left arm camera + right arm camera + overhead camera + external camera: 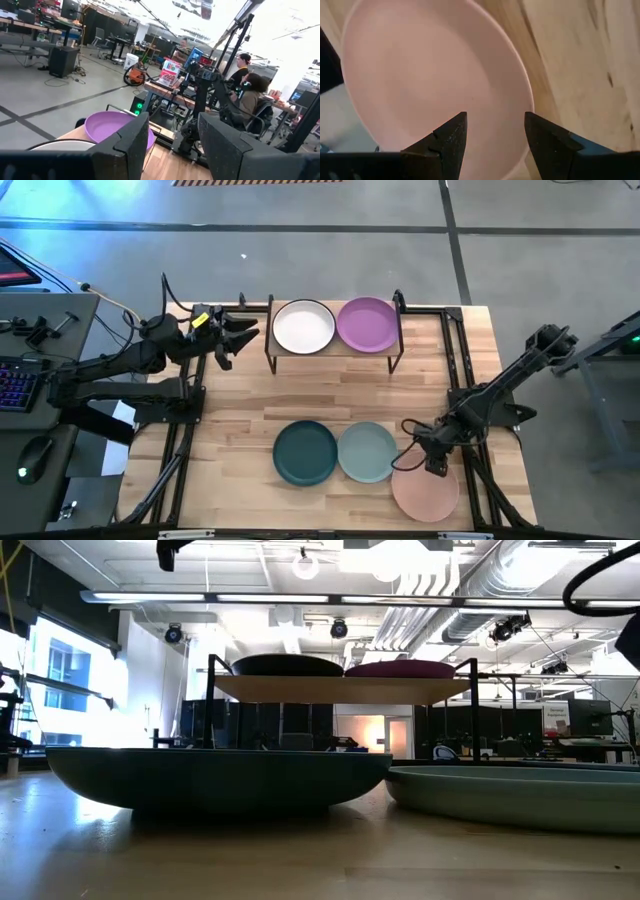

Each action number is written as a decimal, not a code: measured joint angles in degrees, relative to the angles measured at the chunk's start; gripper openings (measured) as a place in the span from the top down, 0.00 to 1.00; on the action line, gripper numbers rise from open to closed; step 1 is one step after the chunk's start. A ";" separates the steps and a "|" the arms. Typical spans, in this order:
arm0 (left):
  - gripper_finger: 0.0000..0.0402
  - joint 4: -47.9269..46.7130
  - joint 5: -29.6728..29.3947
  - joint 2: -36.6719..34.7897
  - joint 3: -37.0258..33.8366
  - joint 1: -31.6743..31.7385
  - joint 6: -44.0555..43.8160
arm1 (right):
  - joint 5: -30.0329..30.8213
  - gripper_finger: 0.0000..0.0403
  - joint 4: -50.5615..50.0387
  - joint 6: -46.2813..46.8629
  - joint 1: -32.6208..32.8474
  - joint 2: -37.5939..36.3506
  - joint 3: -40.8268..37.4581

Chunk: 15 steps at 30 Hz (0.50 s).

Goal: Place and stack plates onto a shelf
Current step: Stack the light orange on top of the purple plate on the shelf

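now r gripper (pixel 424 462) open, over pink plate (pixel 428 492)

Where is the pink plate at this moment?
In the high view the pink plate lies on the table's near right corner, beside the pale blue-green plate. The open right gripper hovers over its rim.

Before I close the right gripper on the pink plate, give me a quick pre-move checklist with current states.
1. Right gripper open: ok, fingers spread.
2. Right gripper over the pink plate: ok, at its rim nearest the pale blue-green plate.
3. Rim between the fingers: cannot tell.
4. Pink plate free of its neighbour: cannot tell, the gripper hides that edge.
5. Shelf stacking spots: ok, white plate and purple plate sit side by side.
6. Left gripper out of the way: ok, open beside the shelf.
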 joint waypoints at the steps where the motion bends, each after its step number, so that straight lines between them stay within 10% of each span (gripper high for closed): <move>1: 0.60 0.04 0.00 0.00 -0.02 0.00 0.02 | 0.31 0.52 -0.23 -0.18 -0.02 0.02 -0.02; 15: 0.60 0.14 -0.44 0.00 0.00 0.02 0.06 | 7.61 0.52 0.42 -4.52 0.81 3.08 0.49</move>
